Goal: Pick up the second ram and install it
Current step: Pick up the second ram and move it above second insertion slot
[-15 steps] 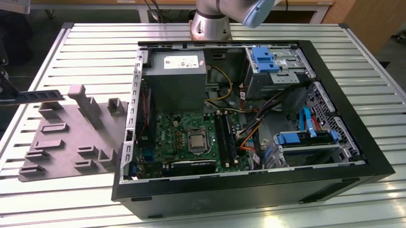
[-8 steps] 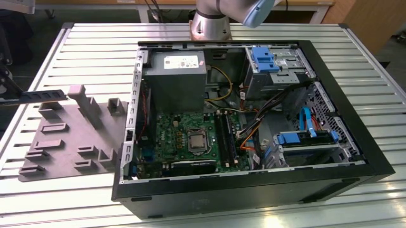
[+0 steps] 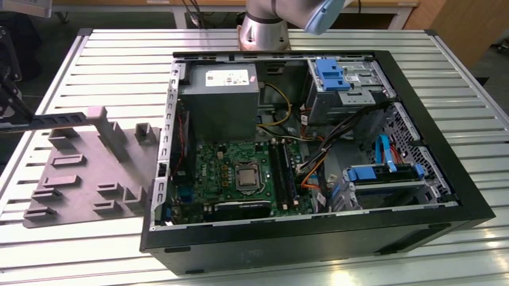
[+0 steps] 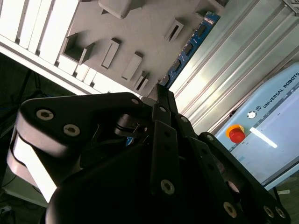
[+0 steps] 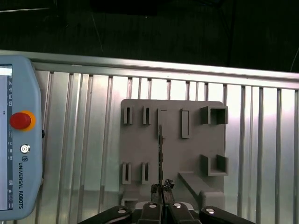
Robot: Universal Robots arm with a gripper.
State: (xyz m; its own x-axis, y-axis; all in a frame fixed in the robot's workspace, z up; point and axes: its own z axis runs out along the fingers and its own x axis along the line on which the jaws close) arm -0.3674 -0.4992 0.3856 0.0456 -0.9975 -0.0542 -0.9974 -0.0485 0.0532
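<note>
Counter: ribbed silver aluminium counter (image 3: 111,65) carries everything, with dark floor beyond its edge.
Grasp: black two-fingered gripper (image 5: 161,191) is closed tight part-way along the stick.
Held thing: second ram (image 4: 187,51), a long, narrow, flat dark memory stick on a blue board. It hangs clear above the tray and touches nothing but the gripper.
Long axis: runs sideways across the gripper's fingers. It is edge-on in the first wrist view, and its chip face shows in the second wrist view.
Pointing: one end reaches over the tray's slotted blocks. In the exterior view it lies about level, aimed towards the exterior view's right.
Tray: light grey plastic tray (image 3: 47,208) with raised blocks and a tall post, directly beneath the stick.
Case: open black computer tower (image 3: 445,196), just beside the tray on the exterior view's right.
Slots: long black motherboard slots (image 3: 283,173), well apart from the stick. Their length appears to run crosswise to its present lie.
</note>
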